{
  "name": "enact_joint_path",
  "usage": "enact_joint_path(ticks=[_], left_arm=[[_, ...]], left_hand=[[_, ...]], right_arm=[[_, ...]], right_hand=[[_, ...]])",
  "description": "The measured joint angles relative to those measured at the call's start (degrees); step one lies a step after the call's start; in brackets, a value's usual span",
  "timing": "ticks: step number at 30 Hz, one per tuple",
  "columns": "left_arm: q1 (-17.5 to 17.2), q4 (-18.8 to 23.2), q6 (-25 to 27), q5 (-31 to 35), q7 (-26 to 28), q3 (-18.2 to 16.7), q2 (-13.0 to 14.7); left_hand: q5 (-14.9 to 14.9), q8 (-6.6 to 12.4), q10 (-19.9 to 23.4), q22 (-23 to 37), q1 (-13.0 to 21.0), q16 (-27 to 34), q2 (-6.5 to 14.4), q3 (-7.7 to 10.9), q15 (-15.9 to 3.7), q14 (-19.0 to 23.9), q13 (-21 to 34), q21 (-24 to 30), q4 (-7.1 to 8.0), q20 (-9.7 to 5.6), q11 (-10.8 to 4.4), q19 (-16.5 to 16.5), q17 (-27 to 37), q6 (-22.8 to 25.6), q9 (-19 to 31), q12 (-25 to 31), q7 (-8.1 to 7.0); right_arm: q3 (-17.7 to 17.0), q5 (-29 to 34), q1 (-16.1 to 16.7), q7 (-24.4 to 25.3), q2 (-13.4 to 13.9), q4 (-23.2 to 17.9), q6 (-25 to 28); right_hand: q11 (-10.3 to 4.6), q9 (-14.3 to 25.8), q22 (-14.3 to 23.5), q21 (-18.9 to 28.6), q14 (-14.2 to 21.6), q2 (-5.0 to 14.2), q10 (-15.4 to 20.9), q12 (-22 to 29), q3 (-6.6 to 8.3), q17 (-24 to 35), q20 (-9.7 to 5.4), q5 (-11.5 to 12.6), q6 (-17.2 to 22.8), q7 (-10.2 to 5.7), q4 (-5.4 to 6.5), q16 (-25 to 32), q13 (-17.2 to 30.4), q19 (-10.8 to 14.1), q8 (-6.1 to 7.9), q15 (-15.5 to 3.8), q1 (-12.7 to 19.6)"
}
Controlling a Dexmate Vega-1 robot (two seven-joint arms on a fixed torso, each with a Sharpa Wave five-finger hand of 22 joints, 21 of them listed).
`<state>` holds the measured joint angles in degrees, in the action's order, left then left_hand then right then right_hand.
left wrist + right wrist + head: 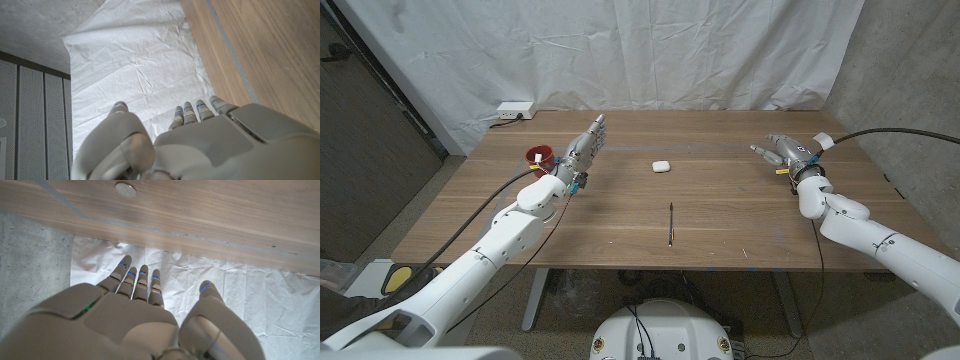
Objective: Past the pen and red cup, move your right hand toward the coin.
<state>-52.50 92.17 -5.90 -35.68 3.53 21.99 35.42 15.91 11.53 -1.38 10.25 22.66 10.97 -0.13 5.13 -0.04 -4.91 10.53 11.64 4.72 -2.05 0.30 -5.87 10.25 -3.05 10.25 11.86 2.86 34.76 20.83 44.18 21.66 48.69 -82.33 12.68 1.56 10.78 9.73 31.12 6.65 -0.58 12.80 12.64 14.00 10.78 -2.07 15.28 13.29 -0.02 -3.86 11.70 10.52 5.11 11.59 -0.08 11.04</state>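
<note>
My right hand (778, 152) hangs above the far right part of the wooden table (720, 215), fingers stretched out together and pointing toward the table's middle, holding nothing. It seems to stand on its edge, not flat, with the wrist and a dark cable trailing back toward me. In the right wrist view the fingers (136, 282) lie straight and side by side, the thumb set a little apart, with the white backdrop sheet (280, 310) beyond them.

The coin (125, 189) shows in the right wrist view as a small, dull silver disc lying flat on the wood, ahead of my fingertips and apart from them. In the head view I cannot pick it out. I judge it light, hard, thin and slippery, hugging the table so closely that a top-down pinch would skate off. Sliding it by a fingertip, or catching its rim between thumb and finger, looks the surer hold.

The pen (671, 224) lies well off to the inner side of my right hand, nearer my body. The red cup (539, 156) stands far across the table, just beside my left hand (586, 148), which is raised upright with fingers close together and holding nothing. A small white case (660, 167) sits between the two hands.
</note>
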Motion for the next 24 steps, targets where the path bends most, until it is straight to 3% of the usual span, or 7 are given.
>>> enact_joint_path(ticks=[24], left_arm=[[-1.07,-0.88,-2.65,-0.22,0.05,-0.72,-0.55]], left_hand=[[-0.03,0.00,0.30,0.00,0.22,0.00,0.22,-0.07,0.26,0.26,0.00,0.00,-0.07,0.33,-0.31,0.33,0.00,0.51,0.27,0.00,0.10]], right_arm=[[2.71,0.09,-2.30,-1.52,-1.40,2.35,1.90]], right_hand=[[-0.33,0.00,0.00,-0.63,0.31,0.02,-1.37,-0.45,0.00,0.00,-0.08,0.00,-0.83,-0.38,-0.49,0.00,0.00,0.69,-0.45,0.31,0.02]])
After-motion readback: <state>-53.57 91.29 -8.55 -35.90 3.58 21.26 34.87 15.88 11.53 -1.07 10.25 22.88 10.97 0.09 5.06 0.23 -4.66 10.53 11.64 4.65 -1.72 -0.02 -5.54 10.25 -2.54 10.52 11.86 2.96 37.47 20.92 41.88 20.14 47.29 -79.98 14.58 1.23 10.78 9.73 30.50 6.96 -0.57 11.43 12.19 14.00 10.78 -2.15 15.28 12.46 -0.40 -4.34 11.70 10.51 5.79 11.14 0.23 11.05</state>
